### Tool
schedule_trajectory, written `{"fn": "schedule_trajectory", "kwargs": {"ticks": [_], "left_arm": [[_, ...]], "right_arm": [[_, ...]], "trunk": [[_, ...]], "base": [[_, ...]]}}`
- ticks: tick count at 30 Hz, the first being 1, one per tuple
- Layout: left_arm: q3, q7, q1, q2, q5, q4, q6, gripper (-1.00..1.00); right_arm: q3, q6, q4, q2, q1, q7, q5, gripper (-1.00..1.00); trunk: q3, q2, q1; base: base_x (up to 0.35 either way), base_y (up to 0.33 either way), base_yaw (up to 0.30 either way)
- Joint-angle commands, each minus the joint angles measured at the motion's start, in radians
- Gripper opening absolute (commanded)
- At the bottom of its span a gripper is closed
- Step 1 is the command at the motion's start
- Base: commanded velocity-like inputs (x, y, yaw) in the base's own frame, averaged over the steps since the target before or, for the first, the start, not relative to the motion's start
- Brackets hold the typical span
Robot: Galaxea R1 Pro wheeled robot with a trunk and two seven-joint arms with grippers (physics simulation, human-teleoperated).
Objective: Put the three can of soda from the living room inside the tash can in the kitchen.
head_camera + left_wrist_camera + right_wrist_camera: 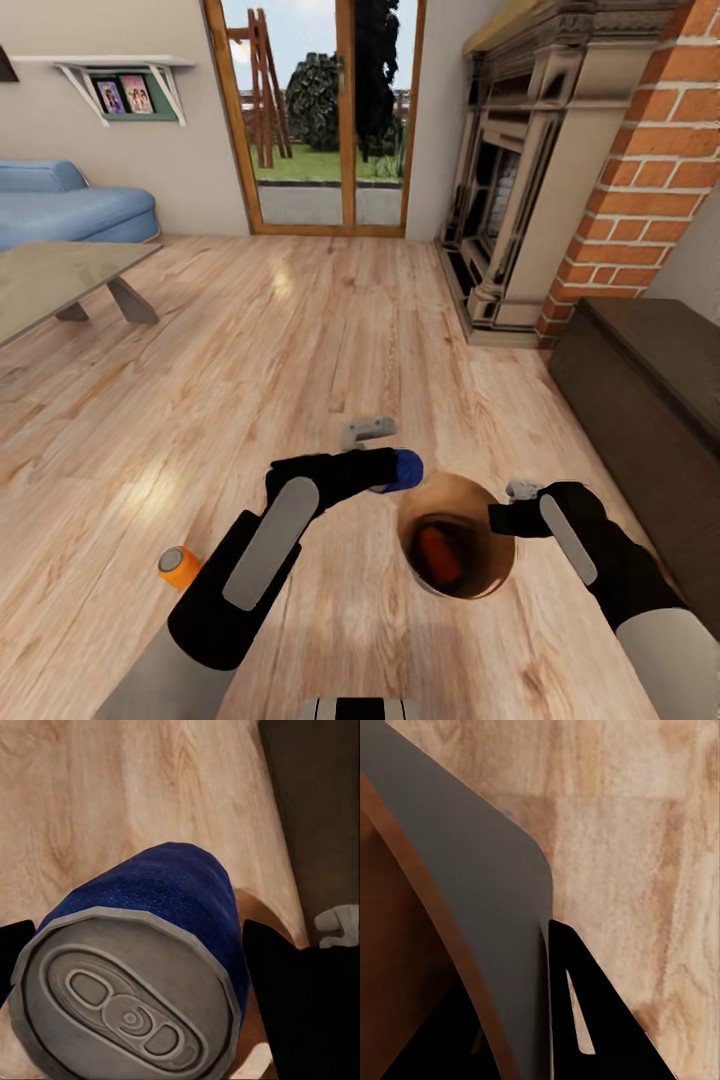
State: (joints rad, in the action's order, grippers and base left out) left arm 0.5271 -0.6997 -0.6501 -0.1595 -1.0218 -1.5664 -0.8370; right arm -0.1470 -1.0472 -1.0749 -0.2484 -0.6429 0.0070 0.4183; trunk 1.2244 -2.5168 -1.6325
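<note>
You are at the second can now. Your left gripper (392, 470) is clamped on the blue can (404, 470), just beside the rim of the trash can (470, 492), not yet over its opening. Your right gripper (512, 517) pinches that rim. One red can (441, 556) lies inside already (the orange one (179, 566) waits on the floor). Next, I think, carry the blue can over the opening and let go.
</note>
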Motion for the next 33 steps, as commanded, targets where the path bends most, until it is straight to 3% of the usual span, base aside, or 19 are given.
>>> {"fn": "schedule_trajectory", "kwargs": {"ticks": [1,3,9,12,17,22,27,30,33], "left_arm": [[0.009,0.002,-0.007,-0.001,0.0,0.011,-0.005,-1.0],[0.054,0.002,-0.031,-0.003,-0.026,0.049,-0.015,-1.0],[0.11,0.001,-0.066,-0.006,-0.083,0.127,-0.04,-1.0],[0.143,0.005,-0.092,-0.007,-0.091,0.248,-0.049,-1.0],[0.157,0.015,-0.107,-0.009,-0.094,0.373,-0.051,-1.0],[0.158,0.022,-0.109,-0.009,-0.095,0.395,-0.051,-1.0],[0.159,0.027,-0.109,-0.01,-0.095,0.396,-0.05,-1.0],[0.159,0.041,-0.109,-0.01,-0.095,0.396,-0.05,-1.0],[0.186,0.048,-0.109,-0.009,-0.094,0.396,-0.044,-1.0]], "right_arm": [[-0.005,0.0,-0.001,0.001,0.0,0.003,0.014,-1.0],[-0.026,0.0,-0.003,0.012,0.002,0.003,0.014,-1.0],[-0.039,0.0,-0.006,0.028,0.004,0.002,0.013,-1.0],[-0.039,0.0,-0.023,0.029,0.005,0.002,0.014,-1.0],[-0.039,0.0,-0.095,0.028,0.029,0.002,0.014,-1.0],[-0.045,0.0,-0.134,0.03,0.056,0.002,0.016,-1.0],[-0.085,0.0,-0.142,0.034,0.066,0.003,0.018,-1.0],[-0.111,0.0,-0.143,0.05,0.071,0.004,0.018,-1.0],[-0.124,0.0,-0.143,0.059,0.074,0.004,0.017,-1.0]], "trunk": [[-0.004,0.0,0.001],[-0.012,0.001,0.001],[-0.035,0.002,0.004],[-0.047,0.003,0.005],[-0.066,0.004,0.008],[-0.085,0.005,0.01],[-0.105,0.006,0.012],[-0.109,0.007,0.013],[-0.109,0.007,0.013]], "base": [[0.0,0.0,0.0],[0.0,0.0,0.0],[0.0,0.0,0.0],[0.0,0.0,0.0],[0.0,0.0,0.0],[0.0,0.0,0.0],[0.0,0.0,0.0],[0.0,0.0,0.0],[0.0,0.0,0.0]]}}
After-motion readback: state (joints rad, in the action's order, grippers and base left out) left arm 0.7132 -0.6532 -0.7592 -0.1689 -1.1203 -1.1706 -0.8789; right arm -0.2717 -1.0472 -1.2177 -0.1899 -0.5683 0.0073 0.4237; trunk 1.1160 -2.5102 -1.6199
